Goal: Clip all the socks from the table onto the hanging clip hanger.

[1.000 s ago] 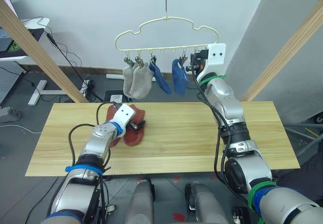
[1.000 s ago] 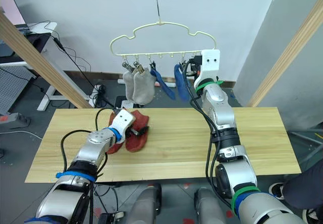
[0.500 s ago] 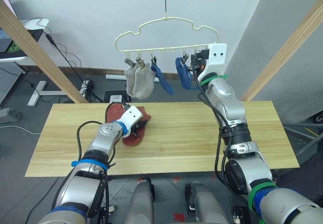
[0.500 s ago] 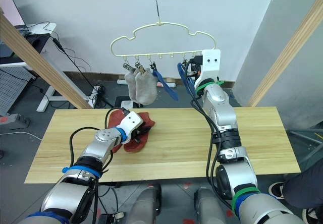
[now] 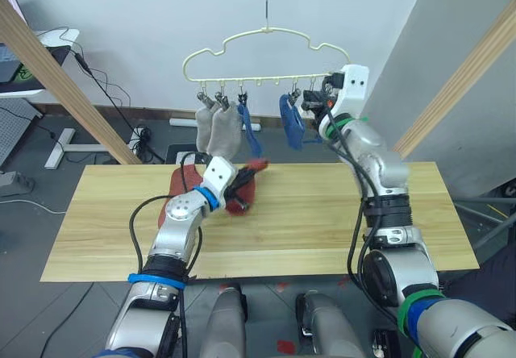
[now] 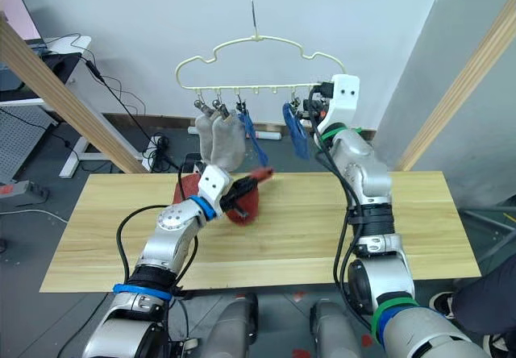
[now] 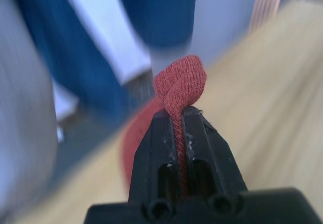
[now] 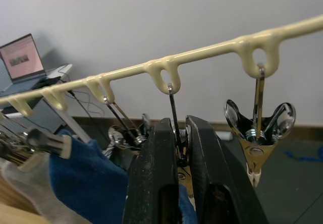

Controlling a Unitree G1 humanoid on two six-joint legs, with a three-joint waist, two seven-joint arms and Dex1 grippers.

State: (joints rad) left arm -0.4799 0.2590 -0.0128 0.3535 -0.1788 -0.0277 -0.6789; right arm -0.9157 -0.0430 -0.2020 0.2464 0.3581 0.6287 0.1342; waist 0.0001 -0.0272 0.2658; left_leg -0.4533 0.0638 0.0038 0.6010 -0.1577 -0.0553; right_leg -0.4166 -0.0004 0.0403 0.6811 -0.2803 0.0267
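I have the long worktop (image 5: 322, 221) of light yellowish wood planks closest to me. Over its rear left part my left hand (image 5: 239, 187) is clamped on a rust-red fabric ankle sock (image 5: 244, 194); in the left wrist view a folded bit of that red cloth pokes up from between the two black fingers (image 7: 151, 153), pinched tight. The sock is lifted, its free end hanging down below the fingers. A second rust-red ankle sock (image 5: 179, 185) lies flat on the worktop just behind and to the left of that hand.

Farther back and higher hangs the thin pale-yellow wire clip hanger (image 5: 266, 52) with its cloud-like outline and top hook. On its left clips hang two light grey ankle socks (image 5: 218, 131), touching each other, then a blue ankle sock (image 5: 249, 131) beside them, and another blue ankle sock (image 5: 292, 122) towards the right end.

My right hand (image 8: 176, 148) is up at the hanger's right end, fingers closed together on a small metal clip (image 8: 177, 142) above that blue sock. Just beside it, the last metal clip (image 8: 258, 133) hangs bare.
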